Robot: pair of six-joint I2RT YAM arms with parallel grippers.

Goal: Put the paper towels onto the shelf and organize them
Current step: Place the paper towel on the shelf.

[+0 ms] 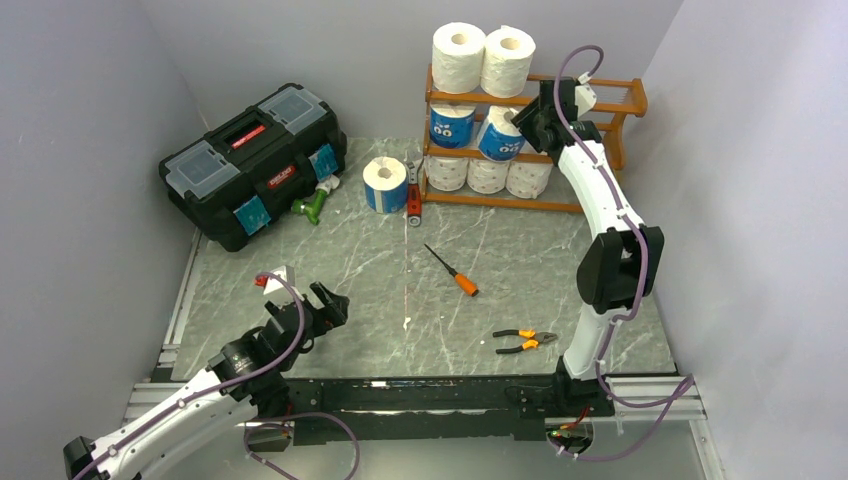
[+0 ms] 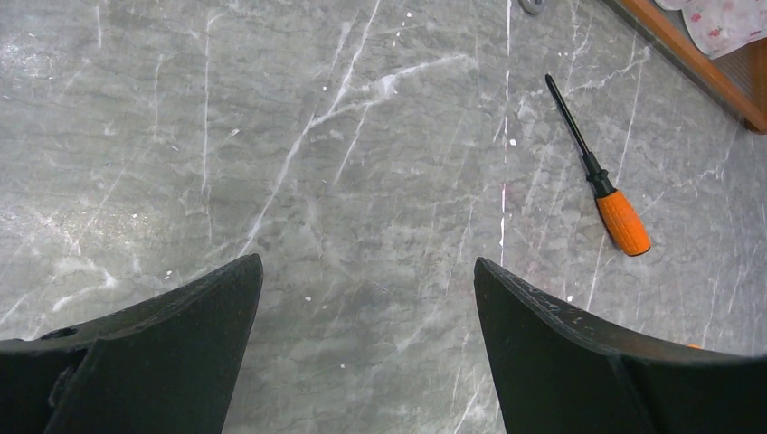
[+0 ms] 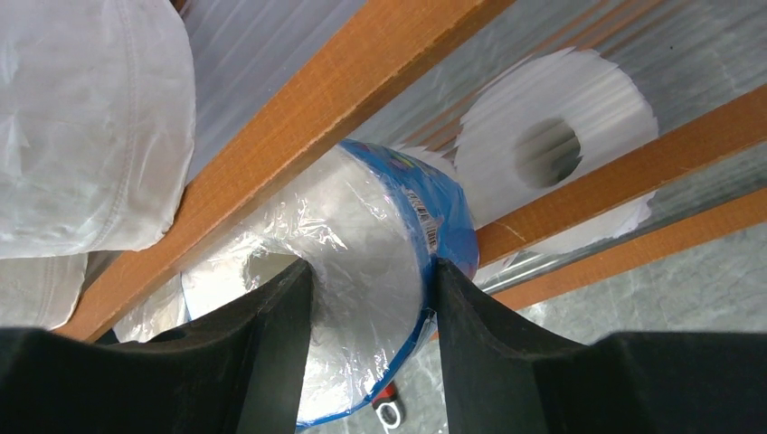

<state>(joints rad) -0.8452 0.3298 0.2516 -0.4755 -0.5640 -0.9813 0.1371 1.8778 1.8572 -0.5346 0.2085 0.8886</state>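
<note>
Blue-wrapped roll [image 3: 362, 208] at shelf [image 1: 622, 96] mid tier, right spot, pinched btwn R gripper [image 3: 371, 271] jaws. 2nd blue roll [image 1: 452, 125] just left of it. Two white rolls [image 1: 458, 57] on top tier, three white rolls [image 1: 487, 175] on bottom tier. 3rd blue roll [image 1: 384, 185] stands on table [image 1: 330, 250], just left of shelf, near toolbox [image 1: 250, 165]. L gripper [image 2: 366, 267] near left, jaws spread wide, empty, over table. Screwdriver [image 1: 450, 270], pliers [image 1: 525, 342] mid table.
</note>
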